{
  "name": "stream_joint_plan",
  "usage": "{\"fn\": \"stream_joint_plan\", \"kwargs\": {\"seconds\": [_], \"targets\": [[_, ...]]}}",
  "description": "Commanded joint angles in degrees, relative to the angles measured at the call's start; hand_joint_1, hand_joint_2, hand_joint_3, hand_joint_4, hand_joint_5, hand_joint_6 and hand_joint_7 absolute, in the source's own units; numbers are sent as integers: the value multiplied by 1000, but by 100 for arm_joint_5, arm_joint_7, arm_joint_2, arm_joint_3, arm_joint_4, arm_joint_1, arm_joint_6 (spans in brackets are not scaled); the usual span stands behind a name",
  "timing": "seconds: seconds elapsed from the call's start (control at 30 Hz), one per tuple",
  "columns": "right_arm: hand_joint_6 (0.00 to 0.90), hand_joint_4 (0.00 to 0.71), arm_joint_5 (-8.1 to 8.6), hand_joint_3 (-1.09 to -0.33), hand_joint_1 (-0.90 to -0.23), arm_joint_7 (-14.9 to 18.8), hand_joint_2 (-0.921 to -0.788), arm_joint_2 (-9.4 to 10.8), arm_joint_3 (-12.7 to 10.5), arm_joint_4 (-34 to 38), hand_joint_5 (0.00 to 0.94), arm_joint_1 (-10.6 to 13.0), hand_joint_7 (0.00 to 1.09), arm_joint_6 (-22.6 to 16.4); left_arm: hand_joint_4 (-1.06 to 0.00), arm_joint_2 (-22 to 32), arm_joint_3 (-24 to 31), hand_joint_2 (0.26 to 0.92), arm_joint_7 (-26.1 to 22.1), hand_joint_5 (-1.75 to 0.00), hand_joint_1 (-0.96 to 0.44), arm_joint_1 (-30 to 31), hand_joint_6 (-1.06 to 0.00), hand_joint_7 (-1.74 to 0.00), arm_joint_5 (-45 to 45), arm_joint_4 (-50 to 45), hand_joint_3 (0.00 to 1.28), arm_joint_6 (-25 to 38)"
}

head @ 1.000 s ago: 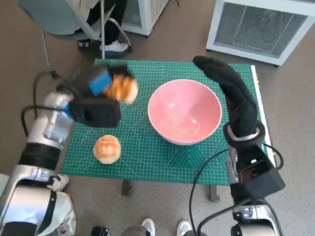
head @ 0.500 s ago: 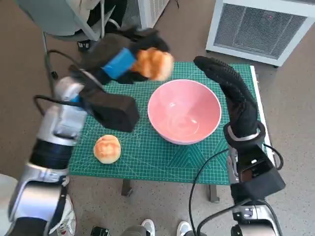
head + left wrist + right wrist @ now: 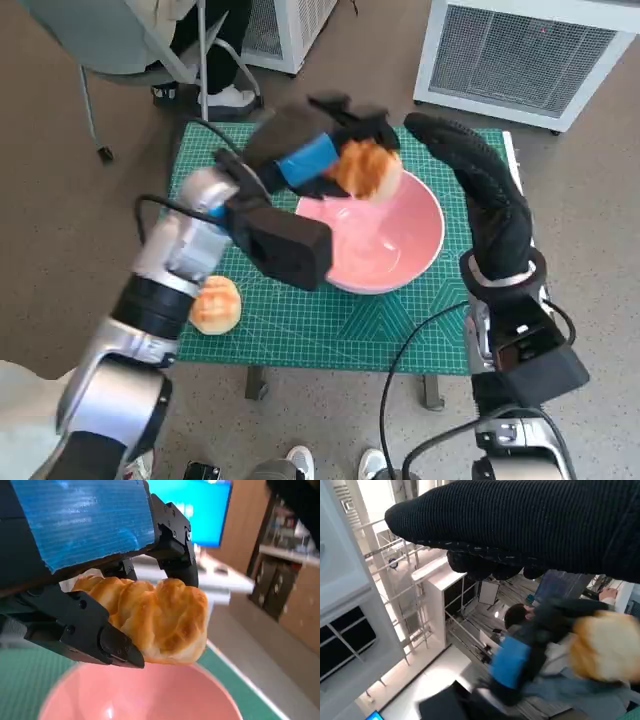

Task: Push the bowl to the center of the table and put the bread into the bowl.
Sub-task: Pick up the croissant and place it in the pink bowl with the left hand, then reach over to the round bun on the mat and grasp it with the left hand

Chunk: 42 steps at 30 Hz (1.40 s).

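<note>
L hand grips bread over bowl | R hand fingers unclear

Golden bread roll held above pink bowl; 2nd roll on mat.

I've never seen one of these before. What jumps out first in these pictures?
The left hand, blue tape on its back, holds a golden bread roll above the far rim of a big pink bowl on the green mat. A second roll lies on the mat's near left, and the gloved right hand stands beside the bowl.
</note>
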Motion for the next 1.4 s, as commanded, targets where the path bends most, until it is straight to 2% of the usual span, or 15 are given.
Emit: {"fn": "stream_joint_plan", "kwargs": {"seconds": [0.03,0.13,0.17,0.27,0.47,0.63,0.8,1.1,1.4], "targets": [[-1,308,25,-833,-573,59,-921,-24,-7,33,99,159,775,4,-288,-52,-132,875,-384,-847,-65,-77,-241,-1053,-6,213,254,106],[-1,307,8,-829,-573,43,-921,-34,-25,45,102,163,766,-6,-95,-14,-234,825,-838,-309,-120,-11,-78,-623,13,89,196,377],[-1,306,7,-829,-573,40,-921,-38,-31,50,103,164,764,-12,-60,10,-271,811,-1008,-197,-131,7,-50,-525,22,-1,181,473],[-1,305,1,-827,-574,29,-921,-41,-45,58,105,163,760,-25,-19,107,-359,781,-1444,-64,-171,59,-16,-389,60,-322,144,703],[-1,297,0,-822,-575,14,-921,-22,-53,62,105,157,758,-43,-1,292,-309,772,-1988,-6,-240,268,-1,-341,-67,-875,106,960],[-1,295,1,-815,-576,5,-921,3,-49,80,106,159,757,-54,1,412,-115,780,-2029,0,-260,503,1,-330,-270,-1191,88,965],[-1,293,-7,-815,-573,-13,-921,37,-42,65,107,178,758,-45,1,757,281,792,-2109,1,-247,952,-6,-330,-548,-2072,78,1147],[-1,291,-44,-818,-568,-45,-921,63,-58,42,111,227,759,-74,-99,1520,1276,828,-2347,-7,-126,2069,-233,-138,-1181,-3962,8,1571],[-1,290,-41,-820,-557,-54,-921,51,-71,-16,116,259,758,-42,-180,2418,2289,833,-2295,-15,-142,3448,-332,-88,-1534,-4656,3,1124]]}}
